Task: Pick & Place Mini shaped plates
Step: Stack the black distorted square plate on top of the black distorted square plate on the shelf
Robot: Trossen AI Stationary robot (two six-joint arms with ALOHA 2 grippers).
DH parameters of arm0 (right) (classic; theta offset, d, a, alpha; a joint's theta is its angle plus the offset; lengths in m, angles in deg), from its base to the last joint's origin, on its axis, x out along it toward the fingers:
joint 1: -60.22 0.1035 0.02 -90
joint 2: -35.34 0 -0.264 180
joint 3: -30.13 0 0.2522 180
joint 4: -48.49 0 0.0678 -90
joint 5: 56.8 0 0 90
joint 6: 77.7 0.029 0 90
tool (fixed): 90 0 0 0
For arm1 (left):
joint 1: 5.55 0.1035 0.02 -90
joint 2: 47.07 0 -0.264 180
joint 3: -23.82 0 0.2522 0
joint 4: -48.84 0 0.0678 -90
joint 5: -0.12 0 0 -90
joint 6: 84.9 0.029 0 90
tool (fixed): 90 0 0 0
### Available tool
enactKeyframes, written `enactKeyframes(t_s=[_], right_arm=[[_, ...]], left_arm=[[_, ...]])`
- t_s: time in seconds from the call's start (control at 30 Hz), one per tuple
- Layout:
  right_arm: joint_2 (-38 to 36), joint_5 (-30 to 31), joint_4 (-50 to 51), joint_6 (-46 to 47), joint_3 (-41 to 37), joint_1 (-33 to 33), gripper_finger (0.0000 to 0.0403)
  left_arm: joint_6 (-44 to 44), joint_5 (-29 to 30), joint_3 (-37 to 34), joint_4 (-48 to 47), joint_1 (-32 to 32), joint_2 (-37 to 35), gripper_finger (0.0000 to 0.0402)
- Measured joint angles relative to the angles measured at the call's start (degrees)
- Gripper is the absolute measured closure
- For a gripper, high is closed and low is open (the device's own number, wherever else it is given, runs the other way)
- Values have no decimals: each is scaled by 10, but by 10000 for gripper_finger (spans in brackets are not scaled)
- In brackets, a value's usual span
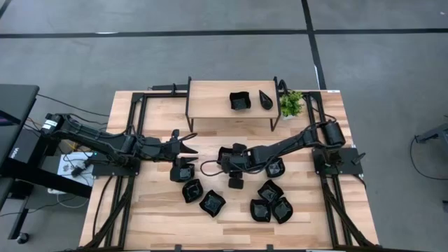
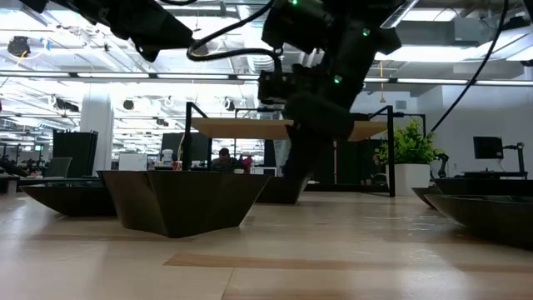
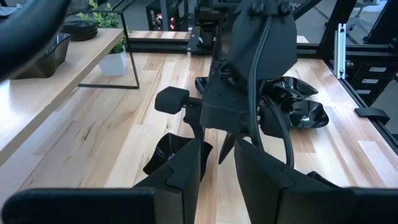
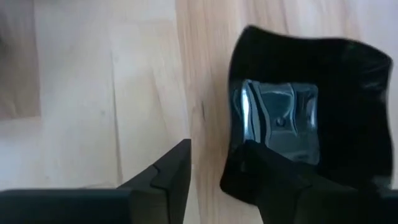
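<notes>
Your right gripper [image 4: 214, 180], fingers parted, straddles a square plate's [image 4: 305, 118] rim, ready to pinch it. Your left gripper [image 1: 187, 145] waits nearby, narrowly parted and empty. Two plates [image 1: 241, 101] already sit on the shelf [image 1: 210, 98].

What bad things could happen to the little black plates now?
The right gripper stands open astride the rim of a square black plate on the table; if it shuts off-centre, the glossy rim might slip out. The left gripper hovers close to the right arm mid-table, so they could bump. Other plates lie crowded nearby and might get nudged.
</notes>
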Motion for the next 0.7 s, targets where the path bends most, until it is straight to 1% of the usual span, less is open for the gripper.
enactKeyframes(t_s=[0.6, 0.7], right_arm=[[-2, 5, -7, 2, 0, -1, 358], [-2, 6, -7, 11, 0, -1, 382]], left_arm=[[1, 0, 0, 1, 0, 0, 300], [1, 0, 0, 1, 0, 0, 300]])
